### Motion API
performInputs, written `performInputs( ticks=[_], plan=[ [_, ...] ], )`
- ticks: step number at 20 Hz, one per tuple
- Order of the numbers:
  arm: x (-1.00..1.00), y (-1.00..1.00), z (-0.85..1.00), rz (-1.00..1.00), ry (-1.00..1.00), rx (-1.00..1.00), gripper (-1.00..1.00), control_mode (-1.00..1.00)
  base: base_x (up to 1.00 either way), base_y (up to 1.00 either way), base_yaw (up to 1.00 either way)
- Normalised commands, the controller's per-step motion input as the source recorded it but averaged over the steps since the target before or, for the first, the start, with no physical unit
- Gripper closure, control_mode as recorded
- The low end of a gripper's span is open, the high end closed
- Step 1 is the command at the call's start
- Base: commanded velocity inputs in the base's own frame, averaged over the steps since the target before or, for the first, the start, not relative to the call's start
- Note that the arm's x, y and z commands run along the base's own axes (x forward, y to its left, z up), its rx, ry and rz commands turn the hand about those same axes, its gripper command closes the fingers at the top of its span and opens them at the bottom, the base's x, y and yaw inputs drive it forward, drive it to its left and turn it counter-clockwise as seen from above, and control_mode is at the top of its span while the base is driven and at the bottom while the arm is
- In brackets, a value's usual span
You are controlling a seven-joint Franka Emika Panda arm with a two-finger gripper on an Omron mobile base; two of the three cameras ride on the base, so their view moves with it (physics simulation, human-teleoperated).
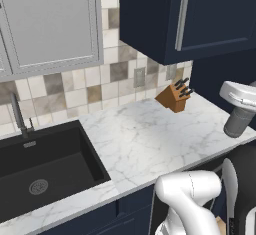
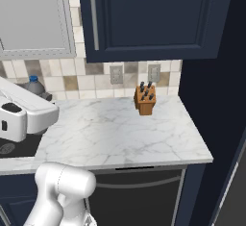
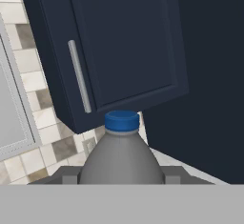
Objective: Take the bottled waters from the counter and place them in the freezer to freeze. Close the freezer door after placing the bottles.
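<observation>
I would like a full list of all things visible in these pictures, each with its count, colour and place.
bottled water: one, translucent grey with blue cap, held in the gripper, in front of the counter
knife block: one, brown wood with dark handles, at the back of the counter by the tiled wall
counter: one, white marble with grey veins
sink basin: one, black, set in the counter's left part
faucet: one, grey, behind the sink basin
upper cabinet: one, navy with a grey bar handle, above the knife block
gripper: one, dark, shut on the bottled water
</observation>
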Motion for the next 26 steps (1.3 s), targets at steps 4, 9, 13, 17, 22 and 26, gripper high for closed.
performInputs(
  ticks=[4, 9, 13, 17, 22, 26],
  plan=[
    [0.0, 0.0, 0.0, 0.0, 0.0, 0.0, 1.0, -1.0, 0.0, 0.0, 0.0],
    [-0.06, 0.0, 0.0, 0.0, 0.0, 0.0, 1.0, -1.0, 0.0, 0.0, 0.0],
    [-0.26, 0.0, 0.0, -0.02, 0.0, 0.0, 1.0, -1.0, 0.0, 0.0, 0.0],
    [-0.17, 0.0, -0.01, 0.0, 0.0, 0.0, 1.0, 1.0, -0.22, 0.0, -0.01],
    [0.0, 0.0, 0.0, 0.0, 0.0, 0.0, 1.0, 1.0, -0.53, -0.05, -0.01],
    [0.0, 0.0, 0.0, 0.0, 0.0, 0.0, 1.0, 1.0, -0.49, -0.16, 0.0]
  ],
)
